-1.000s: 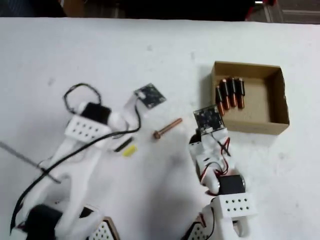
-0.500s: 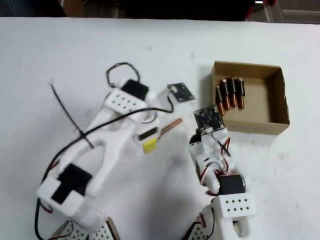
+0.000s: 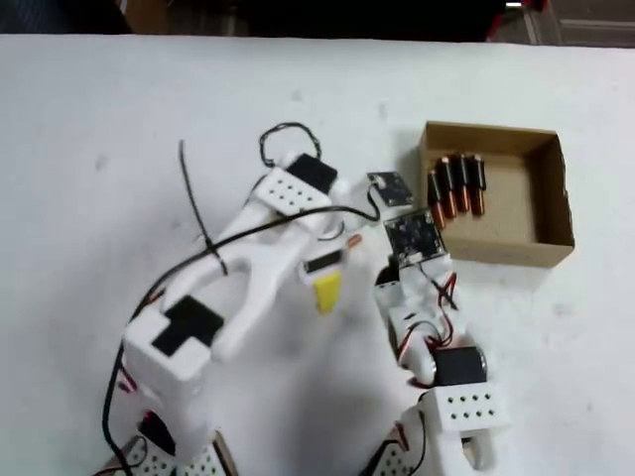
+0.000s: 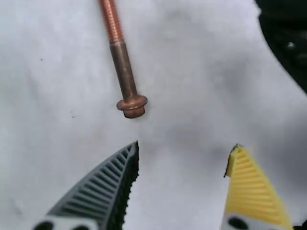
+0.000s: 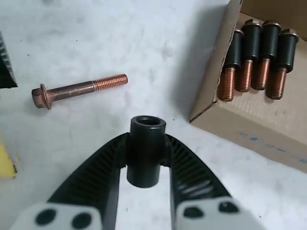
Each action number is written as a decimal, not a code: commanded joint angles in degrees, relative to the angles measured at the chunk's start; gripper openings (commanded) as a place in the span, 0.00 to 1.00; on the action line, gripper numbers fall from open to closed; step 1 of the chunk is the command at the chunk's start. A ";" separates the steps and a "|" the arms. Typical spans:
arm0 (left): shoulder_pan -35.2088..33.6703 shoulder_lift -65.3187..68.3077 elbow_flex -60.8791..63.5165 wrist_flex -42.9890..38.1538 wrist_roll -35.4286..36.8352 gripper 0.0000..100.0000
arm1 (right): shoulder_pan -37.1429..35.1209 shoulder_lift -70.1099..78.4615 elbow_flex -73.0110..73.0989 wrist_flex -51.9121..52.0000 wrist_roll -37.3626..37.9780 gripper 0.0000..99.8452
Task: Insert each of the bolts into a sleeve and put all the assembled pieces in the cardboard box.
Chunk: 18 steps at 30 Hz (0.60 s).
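Note:
A bare copper bolt (image 4: 122, 62) lies on the white table, its flanged head toward my left gripper (image 4: 184, 146). That gripper is open, grey and yellow fingers spread just short of the head. From above, the left arm covers most of the bolt (image 3: 353, 240), leaving its threaded end in sight. My right gripper (image 5: 145, 141) is shut on a black sleeve (image 5: 146, 153), held upright close to the bolt (image 5: 76, 90). The cardboard box (image 3: 551, 248) holds several assembled pieces (image 3: 456, 186) in a row.
The box's near wall (image 5: 230, 115) stands just beside the right gripper. The left arm's cable (image 3: 198, 213) loops over the table's middle. Bare white table stretches to the left and far side.
The left arm has swung right across the table and now hangs over the bolt, hiding most of it from above. The right arm has kept still with the sleeve.

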 commanded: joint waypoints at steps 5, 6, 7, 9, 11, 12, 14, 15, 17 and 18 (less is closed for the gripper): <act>-0.48 7.69 -10.55 -2.11 -0.79 0.31 | 0.57 -1.10 -0.44 -1.54 -0.18 0.02; -1.10 9.01 -12.04 -2.11 -0.79 0.31 | 0.57 -1.10 -0.44 -1.45 -0.18 0.02; -1.89 10.33 -13.54 -2.11 -0.79 0.31 | 0.57 -1.10 -0.44 -1.45 -0.09 0.02; -3.47 13.05 -16.35 -2.02 -0.79 0.31 | 0.57 -1.10 -0.35 -1.45 -0.09 0.02; -4.79 15.60 -18.90 -1.67 -0.79 0.31 | 0.48 -1.10 0.00 -1.54 -0.09 0.02; -5.32 16.66 -19.96 -1.67 -0.79 0.31 | 0.48 -1.10 0.09 -1.54 0.00 0.02; -5.76 18.59 -21.54 -1.67 -0.79 0.31 | 0.48 -1.10 0.18 -1.54 0.00 0.02; -5.76 19.30 -22.07 -1.67 -0.79 0.31 | 0.48 -1.10 0.18 -1.54 0.00 0.02; -5.41 20.35 -22.42 -1.67 -0.79 0.31 | 0.48 -1.10 0.18 -1.54 0.00 0.02; -5.23 20.70 -22.42 -1.67 -0.79 0.31 | 0.48 -1.10 0.18 -1.54 0.00 0.02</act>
